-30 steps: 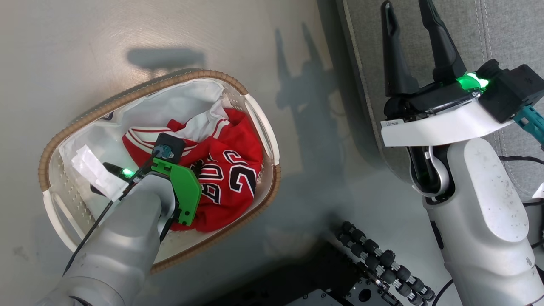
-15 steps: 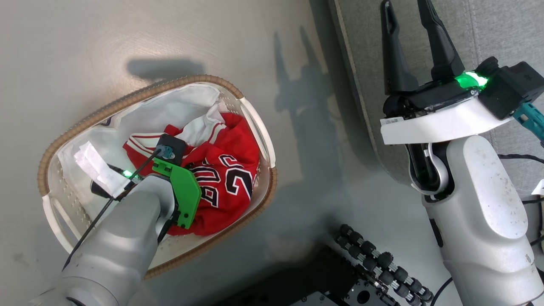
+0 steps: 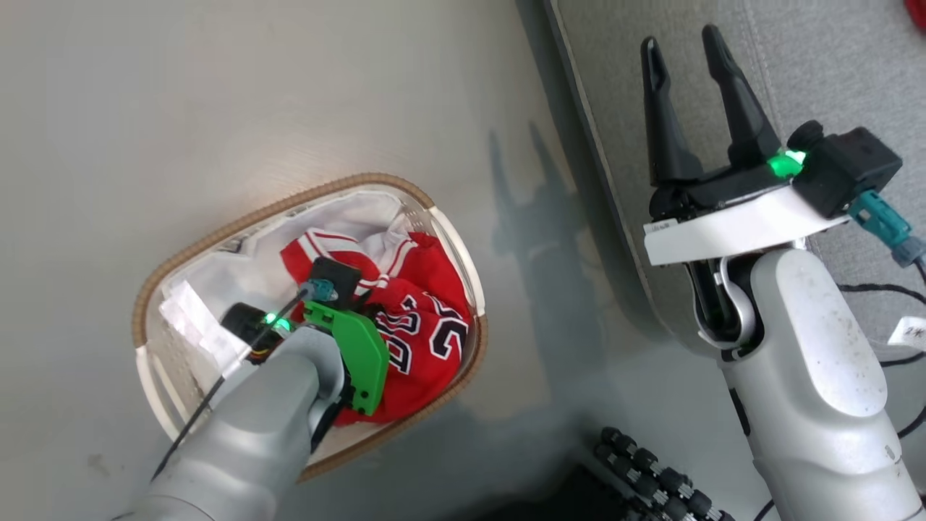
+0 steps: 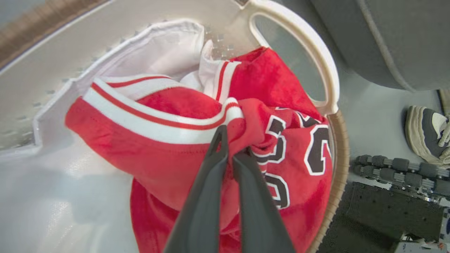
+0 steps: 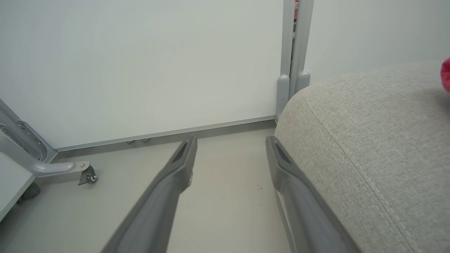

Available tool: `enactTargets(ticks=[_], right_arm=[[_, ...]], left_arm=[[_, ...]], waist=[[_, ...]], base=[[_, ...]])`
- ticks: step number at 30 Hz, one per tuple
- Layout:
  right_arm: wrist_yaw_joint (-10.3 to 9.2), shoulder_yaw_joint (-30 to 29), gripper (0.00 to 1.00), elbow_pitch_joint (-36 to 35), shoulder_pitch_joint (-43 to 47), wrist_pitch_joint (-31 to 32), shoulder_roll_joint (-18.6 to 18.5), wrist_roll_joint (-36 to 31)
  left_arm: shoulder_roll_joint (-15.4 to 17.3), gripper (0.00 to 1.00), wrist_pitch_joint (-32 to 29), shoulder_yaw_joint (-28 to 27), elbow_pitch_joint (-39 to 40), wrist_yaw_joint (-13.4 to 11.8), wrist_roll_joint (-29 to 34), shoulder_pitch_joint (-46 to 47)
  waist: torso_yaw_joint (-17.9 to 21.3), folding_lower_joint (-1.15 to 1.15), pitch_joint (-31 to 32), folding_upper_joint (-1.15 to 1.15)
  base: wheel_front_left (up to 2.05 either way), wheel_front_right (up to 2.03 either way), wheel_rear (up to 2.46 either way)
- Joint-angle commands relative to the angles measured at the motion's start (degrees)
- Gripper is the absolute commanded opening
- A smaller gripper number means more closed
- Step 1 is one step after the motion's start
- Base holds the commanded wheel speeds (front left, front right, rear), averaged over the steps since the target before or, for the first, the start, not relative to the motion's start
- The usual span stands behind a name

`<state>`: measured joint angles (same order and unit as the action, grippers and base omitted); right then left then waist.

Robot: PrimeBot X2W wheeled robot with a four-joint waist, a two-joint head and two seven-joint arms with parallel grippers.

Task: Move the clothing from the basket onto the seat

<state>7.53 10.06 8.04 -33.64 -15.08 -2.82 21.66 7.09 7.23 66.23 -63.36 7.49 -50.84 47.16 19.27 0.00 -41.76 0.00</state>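
Inside the basket (image 3: 253, 215), toward its seat-side end, your red jersey (image 4: 158, 158) lies bunched on the white liner (image 4: 70, 196), your left gripper (image 4: 230, 151) pinched tight on a fold. Your right gripper (image 3: 680, 51) hangs wide open and empty by the seat (image 3: 832, 72) edge.

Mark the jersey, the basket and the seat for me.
jersey (image 3: 434, 282), head view, red cloth above the numerals.
basket (image 4: 341, 158), left wrist view, brown woven rim.
seat (image 5: 369, 140), right wrist view, grey top fabric.
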Motion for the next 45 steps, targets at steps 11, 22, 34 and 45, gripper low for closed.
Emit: enactTargets(ticks=[11, 22, 34, 45], right_arm=[[-0.08, -1.71, 1.0, 4.01, 6.74, -0.12, -0.23, -3.21], [-0.08, -2.48, 1.0, 6.52, 12.41, -0.12, -0.23, -4.47], [-0.08, -2.38, 1.0, 8.85, 18.26, -0.12, -0.22, -5.44], [-0.08, -1.47, 1.0, 9.86, 20.85, -0.12, -0.22, -4.25]], left_arm=[[-1.67, 0.0, 7.55, 0.99, 3.24, -0.01, -5.05, -6.8], [0.53, 0.0, 7.99, -12.5, 14.99, -0.01, 1.23, -12.04], [-1.5, 0.0, 8.0, -32.82, 32.17, -0.08, 13.93, -22.83], [-3.36, 0.0, 8.0, -40.45, 45.18, 0.04, 16.63, -23.38]], waist=[[-7.55, 0.0, 17.11, 0.0], [-12.6, 0.0, 26.4, 0.0], [-14.24, 0.0, 34.41, 0.0], [-14.49, 0.0, 37.51, 0.0]], base=[[0.0, 0.0, 0.0], [0.0, 0.0, 0.0], [0.0, 0.0, 0.0], [0.0, 0.0, 0.0]])
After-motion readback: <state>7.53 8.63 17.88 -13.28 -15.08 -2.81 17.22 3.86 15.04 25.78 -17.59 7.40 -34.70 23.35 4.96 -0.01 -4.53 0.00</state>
